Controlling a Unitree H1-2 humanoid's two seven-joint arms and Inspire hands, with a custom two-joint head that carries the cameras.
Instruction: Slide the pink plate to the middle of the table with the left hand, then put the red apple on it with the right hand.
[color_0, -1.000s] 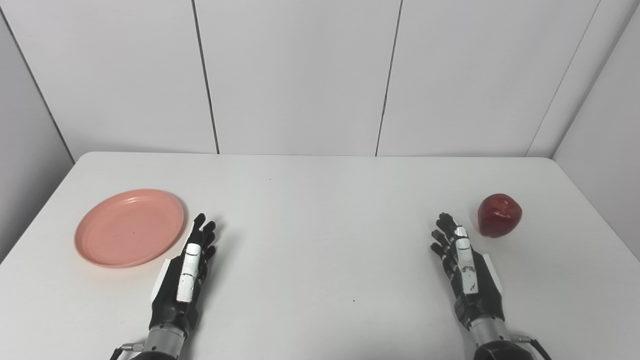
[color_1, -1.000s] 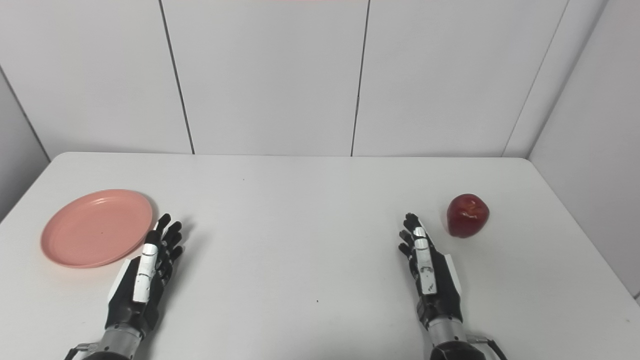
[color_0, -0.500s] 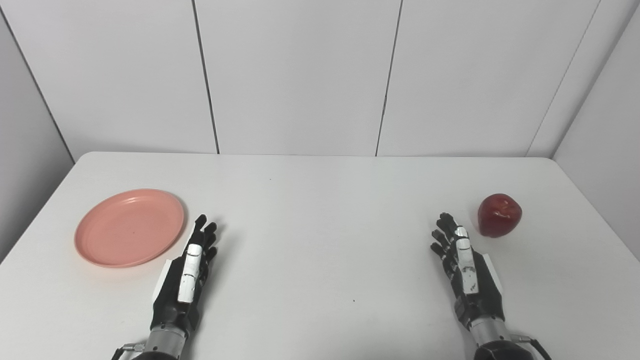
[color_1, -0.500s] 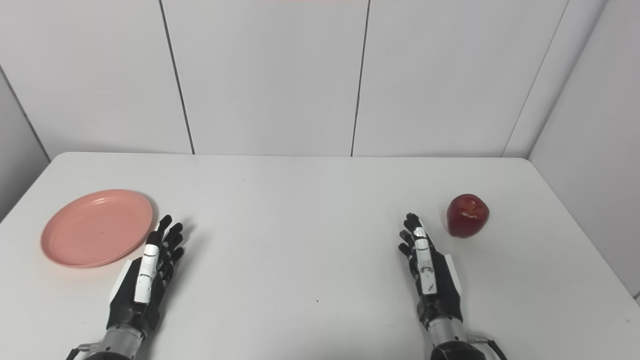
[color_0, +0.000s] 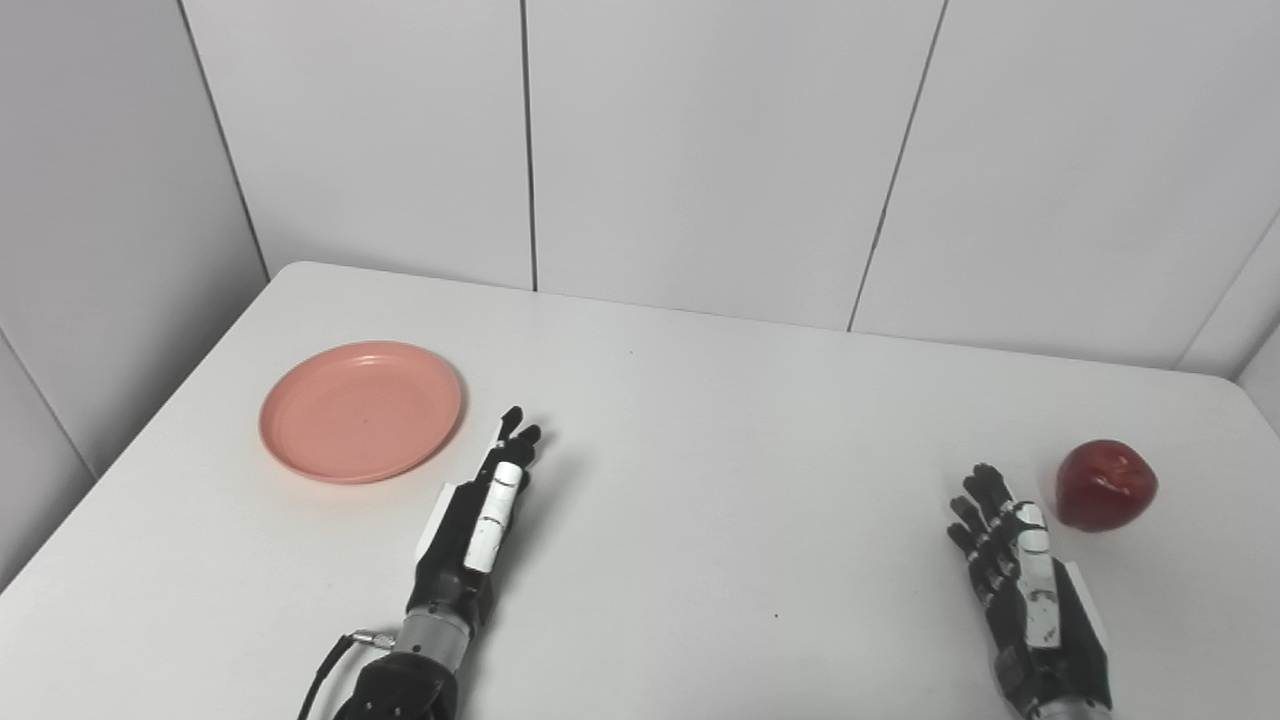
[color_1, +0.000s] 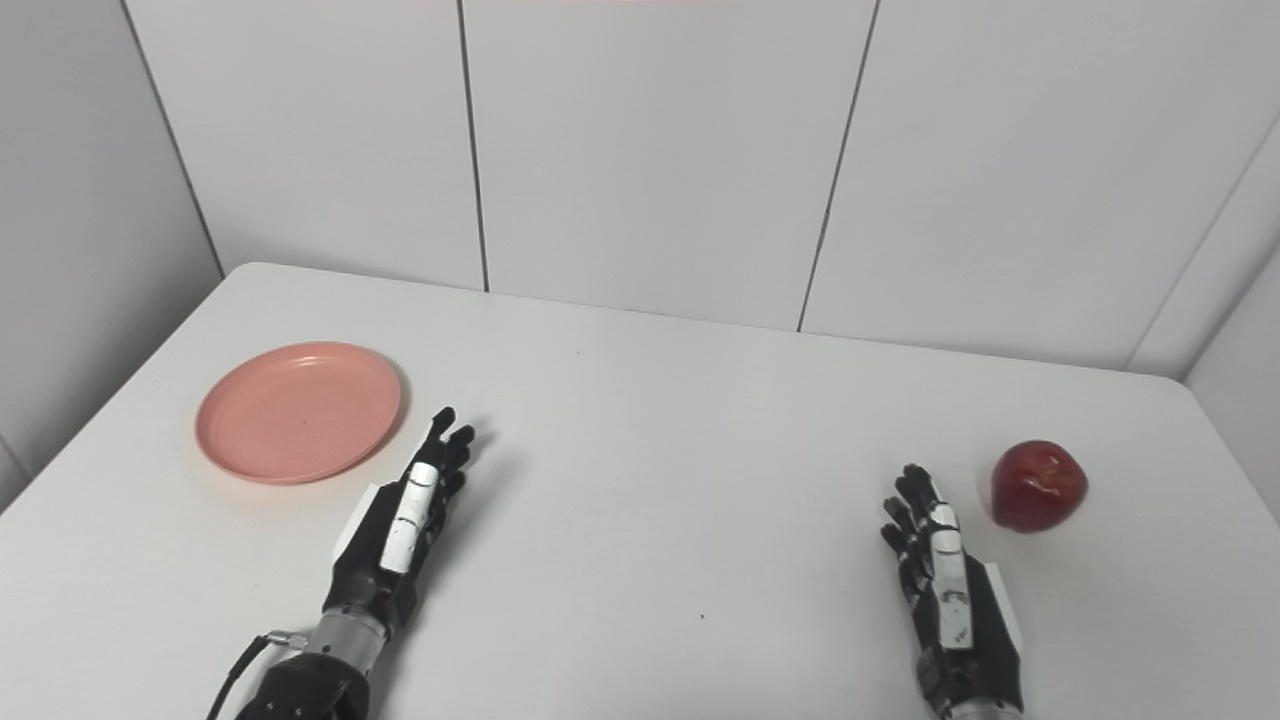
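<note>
A pink plate (color_0: 360, 411) lies on the left part of the white table (color_0: 700, 420). A red apple (color_0: 1106, 485) sits at the far right of the table. My left hand (color_0: 480, 520) rests flat and open on the table just right of the plate, a small gap from its rim, holding nothing. My right hand (color_0: 1025, 585) lies open on the table just left of and nearer than the apple, not touching it. The plate (color_1: 300, 411), the apple (color_1: 1038, 485) and both hands show in the right eye view too.
Grey panelled walls stand behind the table and along its left and right sides. The table's left edge runs close to the plate. A thin cable (color_0: 330, 670) runs by my left wrist.
The camera has turned left and tilted, so the whole picture has shifted right. The plate and apple lie where they were. Both hands stay flat and open.
</note>
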